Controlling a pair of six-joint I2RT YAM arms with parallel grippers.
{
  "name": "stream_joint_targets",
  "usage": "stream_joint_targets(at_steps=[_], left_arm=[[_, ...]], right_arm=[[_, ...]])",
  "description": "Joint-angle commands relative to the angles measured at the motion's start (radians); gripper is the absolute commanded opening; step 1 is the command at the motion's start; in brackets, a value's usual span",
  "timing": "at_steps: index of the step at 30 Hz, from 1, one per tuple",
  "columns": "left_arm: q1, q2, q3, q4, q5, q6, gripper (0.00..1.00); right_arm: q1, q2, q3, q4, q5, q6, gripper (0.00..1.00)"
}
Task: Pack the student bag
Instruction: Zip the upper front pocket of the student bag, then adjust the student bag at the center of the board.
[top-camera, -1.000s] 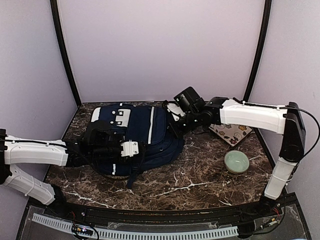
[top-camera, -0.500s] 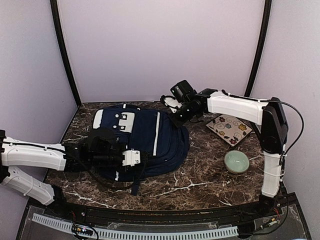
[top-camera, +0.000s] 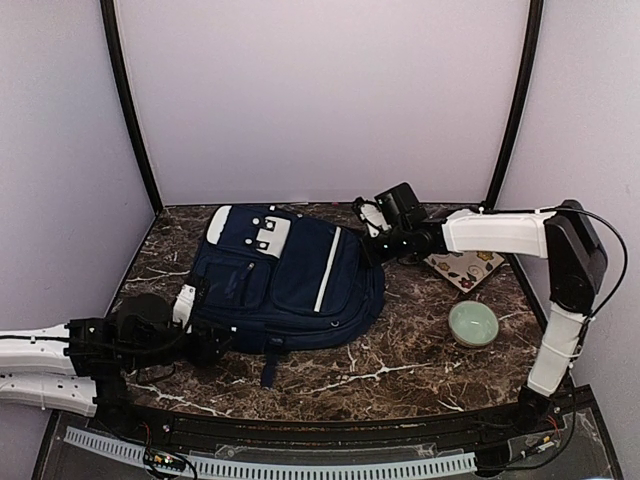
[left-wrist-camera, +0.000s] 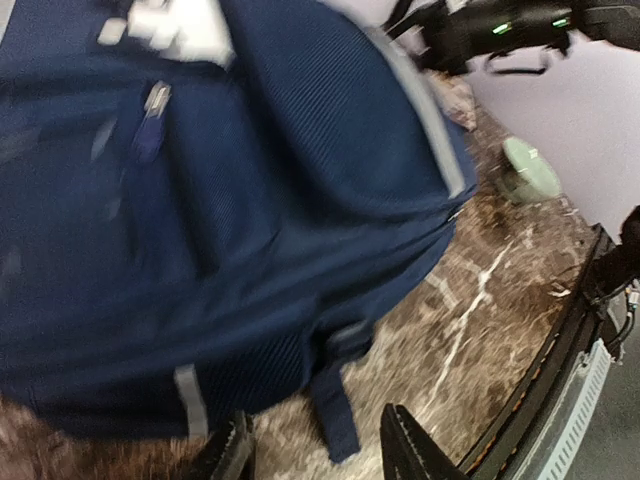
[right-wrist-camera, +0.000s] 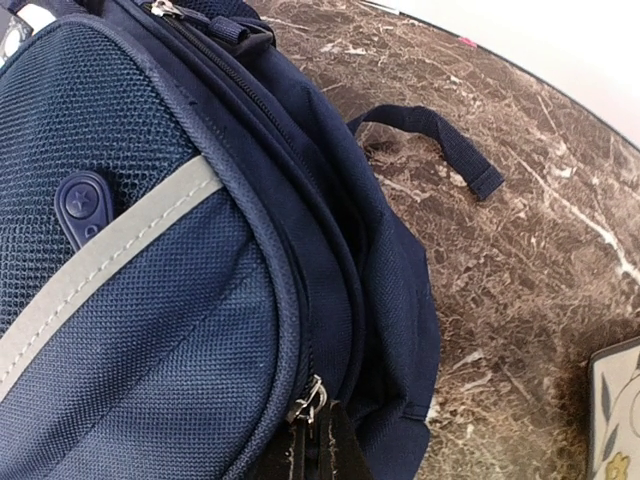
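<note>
As the overhead camera looks down on me, the large navy-blue fabric student bag (top-camera: 285, 280) with white stripes lies flat on the brown, white-veined marble table (top-camera: 400, 370), left of centre, its white patch towards the back wall. My left gripper (top-camera: 203, 335) sits low at the bag's near left corner. My right gripper (top-camera: 372, 236) reaches in from the right to the bag's far right corner. A small pale-green round bowl (top-camera: 472, 323) stands on the marble to the right, well apart from the bag. A square floral-patterned tile (top-camera: 462, 268) lies farther back, near my right forearm.

From my left wrist the picture is blurred. The bag fills most of it, and a dark-blue fabric strap (left-wrist-camera: 335, 415) trails from its lower edge onto the marble. My left fingers (left-wrist-camera: 405, 450) stand about half open at the bottom of the view, with nothing pinched between them. The bowl shows at the right.

From my right wrist the bag's mesh front and its grey reflective stripe (right-wrist-camera: 110, 265) are close up. My right fingertips are dark shapes pressed close together at the bottom edge. The small metal zipper pull (right-wrist-camera: 312, 393) runs down between them, so these jaws pinch it. A looped blue webbing strap (right-wrist-camera: 430, 125) lies on the marble beyond the bag, and a corner of the tile shows at lower right.
</note>
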Motion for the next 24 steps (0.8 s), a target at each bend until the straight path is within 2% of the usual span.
stream_joint_targets(at_steps=[1,4,7,11,14,17,20,24], left_arm=[[0.048,-0.043,-0.13,-0.149,-0.08,-0.38,0.46],[0.198,-0.018,-0.162,-0.041,-0.006,-0.292,0.47],[0.373,0.07,-0.189,0.104,0.113,-0.227,0.47],[0.573,0.292,-0.152,0.296,0.258,-0.14,0.48],[0.671,0.564,-0.038,0.4,0.339,-0.074,0.5],[0.75,0.759,0.075,0.488,0.425,-0.057,0.49],[0.803,0.858,0.189,0.53,0.373,-0.004,0.49],[0.883,0.949,0.423,0.452,0.315,0.063,0.52]], right_arm=[[0.002,-0.028,-0.07,-0.028,-0.022,0.095,0.0],[0.037,-0.061,-0.135,-0.023,0.0,0.123,0.0],[0.093,-0.099,-0.219,-0.002,-0.006,0.168,0.0],[0.197,-0.129,-0.266,0.006,-0.007,0.231,0.0],[0.281,-0.132,-0.273,0.028,-0.037,0.28,0.0],[0.345,-0.119,-0.254,0.043,-0.044,0.314,0.0],[0.388,-0.103,-0.224,0.069,-0.055,0.347,0.0],[0.411,-0.047,-0.17,0.206,-0.142,0.409,0.0]])
